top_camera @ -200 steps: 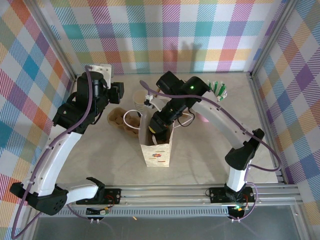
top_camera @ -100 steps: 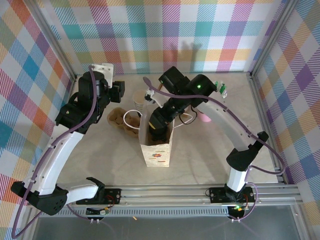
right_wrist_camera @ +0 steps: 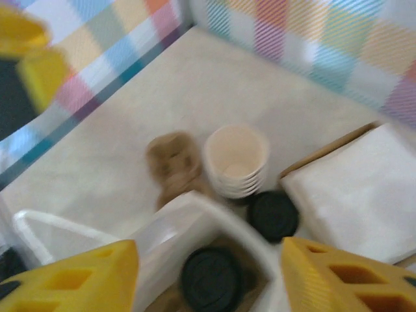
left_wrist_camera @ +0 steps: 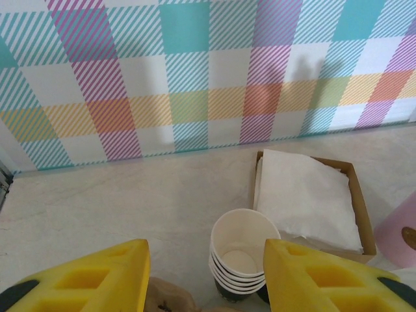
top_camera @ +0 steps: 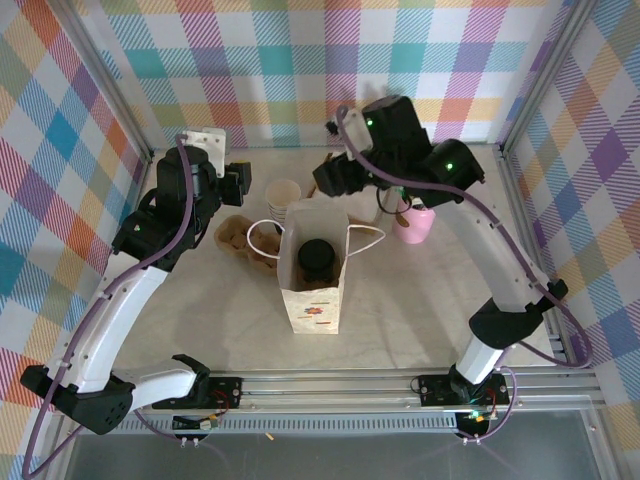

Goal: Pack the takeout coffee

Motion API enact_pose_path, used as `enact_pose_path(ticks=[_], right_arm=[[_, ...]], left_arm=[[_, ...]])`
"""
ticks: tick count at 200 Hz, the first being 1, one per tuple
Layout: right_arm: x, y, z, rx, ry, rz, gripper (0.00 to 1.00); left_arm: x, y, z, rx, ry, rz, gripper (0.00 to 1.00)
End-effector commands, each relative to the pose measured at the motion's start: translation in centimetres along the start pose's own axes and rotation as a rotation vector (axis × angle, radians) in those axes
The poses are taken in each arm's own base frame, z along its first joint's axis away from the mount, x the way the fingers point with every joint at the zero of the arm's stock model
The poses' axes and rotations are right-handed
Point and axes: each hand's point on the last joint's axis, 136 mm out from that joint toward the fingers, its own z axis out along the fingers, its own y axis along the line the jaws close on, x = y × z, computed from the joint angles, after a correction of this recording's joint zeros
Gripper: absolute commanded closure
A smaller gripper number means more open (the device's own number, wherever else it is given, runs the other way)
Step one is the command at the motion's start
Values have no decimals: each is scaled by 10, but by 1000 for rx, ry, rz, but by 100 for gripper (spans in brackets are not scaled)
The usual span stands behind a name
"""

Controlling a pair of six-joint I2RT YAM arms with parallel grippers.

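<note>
The takeout coffee (top_camera: 318, 258), a small dark cup with a round black lid, stands upright inside the open white paper bag (top_camera: 312, 305) at mid-table. My right gripper (top_camera: 335, 180) hangs open above and behind the bag, holding nothing. In the blurred right wrist view the coffee (right_wrist_camera: 211, 279) sits in the bag (right_wrist_camera: 175, 224), below the right gripper (right_wrist_camera: 209, 250) with its yellow fingers spread wide. My left gripper (top_camera: 238, 183) hovers open at the back left; in its wrist view the left gripper (left_wrist_camera: 205, 250) is empty.
A stack of lidless cups (top_camera: 283, 195) stands behind the bag, with a loose black lid (right_wrist_camera: 273, 216) beside it. A brown pulp carrier (top_camera: 240, 238) lies left of the bag. A napkin box (left_wrist_camera: 309, 198) and a pink cup (top_camera: 413, 222) are at the back right.
My right gripper opened, let go of the coffee inside the bag and rose out toward the back. The coffee stays in the bag. The left arm barely moved.
</note>
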Motion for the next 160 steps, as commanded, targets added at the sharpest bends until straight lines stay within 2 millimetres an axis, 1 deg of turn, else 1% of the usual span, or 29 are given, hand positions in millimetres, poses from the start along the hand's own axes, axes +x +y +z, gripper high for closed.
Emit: enact_pose_path(ticks=[1, 6, 22, 33, 50, 61, 70, 89, 109, 123, 135, 160], right_arm=[[-37, -36, 2, 157, -147, 47, 6], [-41, -43, 3, 190, -160, 57, 0], [-53, -60, 3, 245, -197, 83, 1], [-58, -71, 6, 290, -213, 90, 1], [-64, -85, 13, 338, -226, 93, 1], [-67, -93, 17, 346, -232, 120, 1], [-65, -99, 24, 348, -219, 144, 1], [-54, -114, 48, 371, -169, 165, 0], [-41, -131, 71, 371, -115, 242, 8], [-27, -144, 87, 395, -68, 284, 11], [-15, -149, 102, 397, -27, 295, 16], [11, -150, 136, 368, 60, 330, 19]], left_arm=[[-17, 5, 0, -21, -67, -60, 50], [-19, 7, 0, -34, -71, -75, 50], [-24, 11, 1, -57, -81, -101, 50], [-21, 11, 6, -65, -69, -93, 50], [-13, 12, 14, -87, -32, -79, 50], [-14, 14, 14, -99, -11, -83, 50], [-16, 12, 14, -91, 1, -69, 50], [-9, 8, 19, -74, 24, -6, 50], [-4, 13, 19, -102, 51, 8, 49], [-1, 10, 21, -90, 71, 13, 49], [3, 8, 22, -79, 89, 17, 49], [6, 9, 22, -83, 118, 9, 48]])
